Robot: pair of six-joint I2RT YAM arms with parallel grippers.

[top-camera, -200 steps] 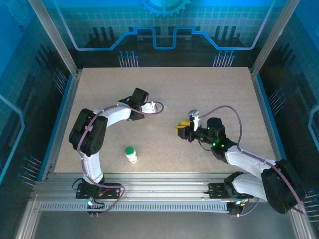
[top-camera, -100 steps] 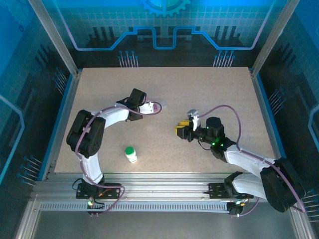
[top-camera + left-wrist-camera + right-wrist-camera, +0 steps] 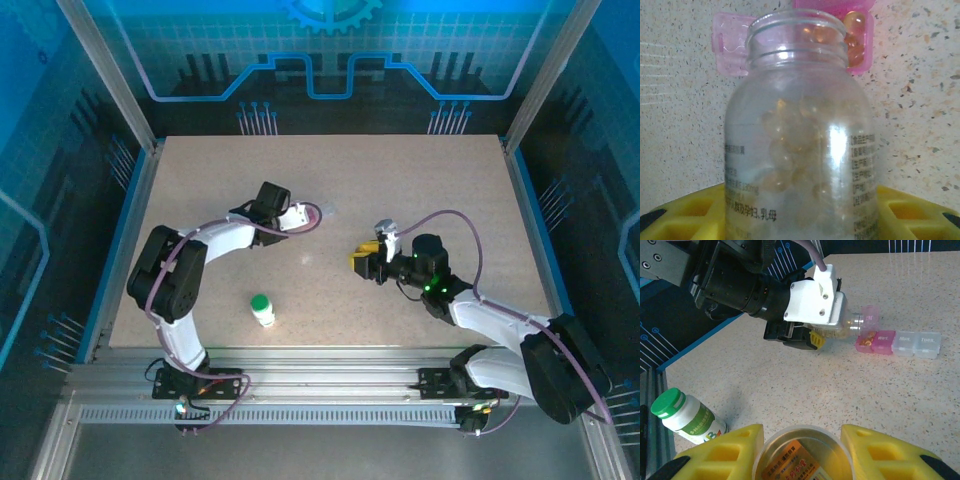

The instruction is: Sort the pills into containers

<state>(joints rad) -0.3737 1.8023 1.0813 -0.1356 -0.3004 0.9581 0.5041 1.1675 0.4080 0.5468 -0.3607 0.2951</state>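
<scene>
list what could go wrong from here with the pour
1. The clear bottle, held in the left fingers, points its open mouth at the open pink compartment, which already holds capsules. More could overflow or bounce onto the table.
2. Nothing holds the pill organizer. A nudge from the bottle's mouth, right beside it, could slide it and misalign the pour.

Overhead rear view; two close wrist views, pillbox [image 3: 897,344] common
</scene>
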